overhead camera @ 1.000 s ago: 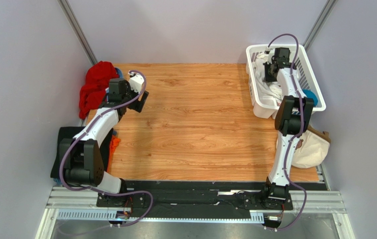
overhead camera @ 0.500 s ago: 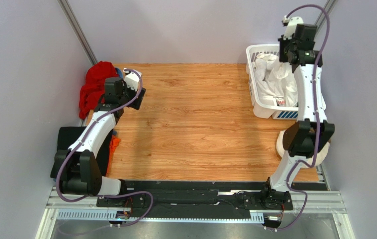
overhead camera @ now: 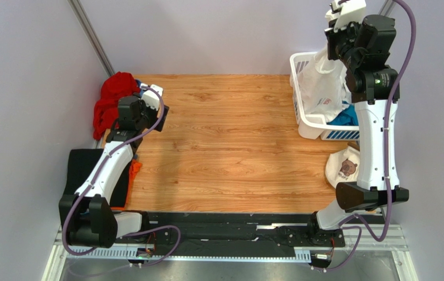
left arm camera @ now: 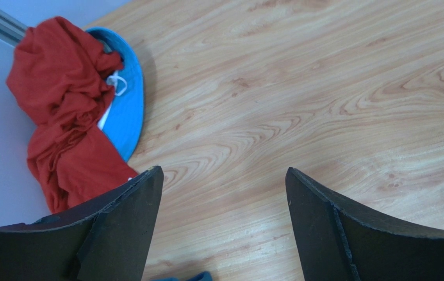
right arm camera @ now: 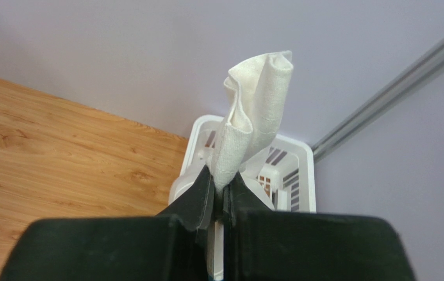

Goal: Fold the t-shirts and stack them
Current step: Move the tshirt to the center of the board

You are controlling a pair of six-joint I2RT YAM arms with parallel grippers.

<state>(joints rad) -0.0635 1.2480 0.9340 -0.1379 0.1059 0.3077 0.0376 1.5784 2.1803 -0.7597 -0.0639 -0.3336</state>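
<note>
**White t-shirt held above the basket, left jaws wide**

On my overhead feed the right gripper (overhead camera: 340,36) sits high in the upper right corner of the frame, above the white basket (overhead camera: 301,124). Its wrist camera shows both fingers pinched tight on a fold of the white t-shirt (right arm camera: 254,99); a tuft of the cloth sticks out past the fingertips against the grey wall. From above, the rest of that shirt hangs down from the grip, and its lower part lies inside the basket. A small red print shows low on the cloth. A teal garment (overhead camera: 343,119) lies in the basket's near right corner, partly behind the arm.

The left gripper (left arm camera: 223,218) is on the left side of the frame, over the wooden table (overhead camera: 230,152). Its fingers are spread wide with only bare wood between them, so it holds nothing. Just to its left, in the upper left of the wrist view, a crumpled red cloth (left arm camera: 60,111) lies over a blue round thing (left arm camera: 129,111) at the table's far left corner.

Lower along the left edge, a black garment (overhead camera: 81,167) hangs off the table with an orange garment (overhead camera: 135,171) touching it. A cream bag with a bear picture (overhead camera: 344,166) lies right of centre, below the basket.
</note>
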